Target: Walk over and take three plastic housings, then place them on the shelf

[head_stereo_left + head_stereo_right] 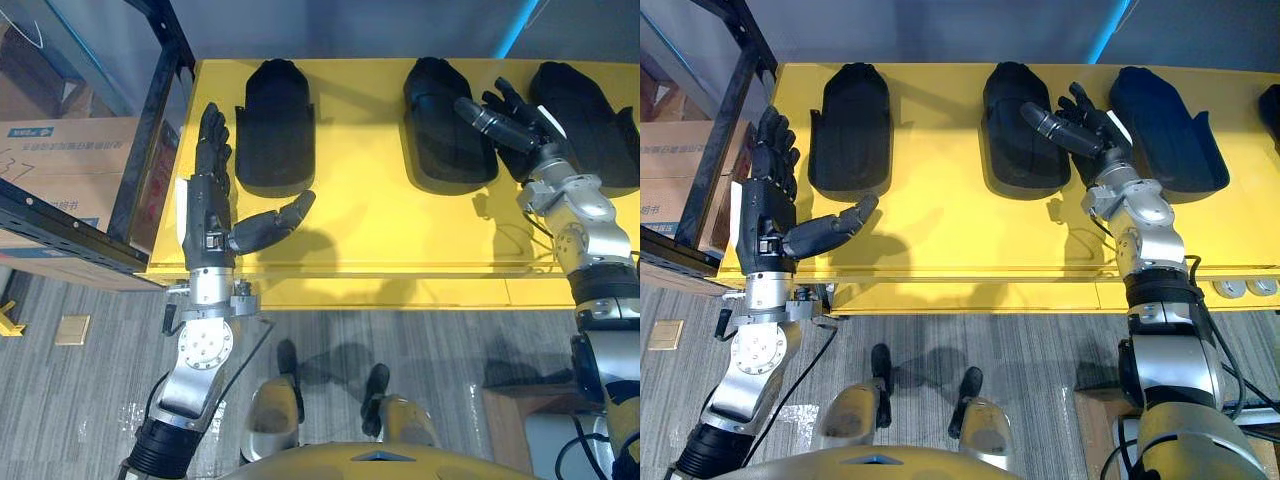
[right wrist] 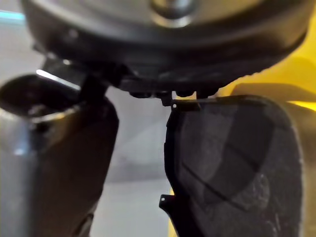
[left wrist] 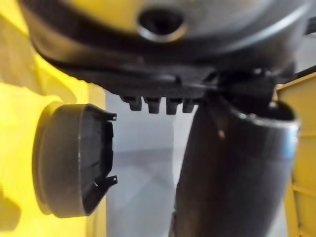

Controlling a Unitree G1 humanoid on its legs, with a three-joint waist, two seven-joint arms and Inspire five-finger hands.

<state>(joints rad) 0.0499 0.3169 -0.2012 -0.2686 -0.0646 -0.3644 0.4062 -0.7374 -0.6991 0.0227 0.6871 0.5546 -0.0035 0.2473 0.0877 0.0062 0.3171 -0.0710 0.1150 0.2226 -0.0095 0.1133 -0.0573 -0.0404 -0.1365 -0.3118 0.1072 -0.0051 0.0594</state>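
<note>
Three black plastic housings lie in a row on the yellow table (image 1: pixel 360 230): the left housing (image 1: pixel 275 125), the middle housing (image 1: pixel 445 120) and the right housing (image 1: pixel 590 125). My left hand (image 1: pixel 210 200) hovers open at the table's left end, just left of the left housing, fingers straight and thumb stretched out below it. My right hand (image 1: pixel 515 125) is open between the middle and right housings, its thumb reaching over the middle one. The left wrist view shows a housing (image 3: pixel 74 160) past the thumb (image 3: pixel 232 168). In the right wrist view a housing (image 2: pixel 232 168) lies close beside the thumb (image 2: pixel 54 163).
A black metal shelf frame (image 1: pixel 150 130) stands at the table's left end, with cardboard boxes (image 1: pixel 60 170) under it. The table's front edge (image 1: pixel 380 292) runs across before me, with grey floor below. Another dark object (image 1: pixel 1272 100) peeks in at the far right.
</note>
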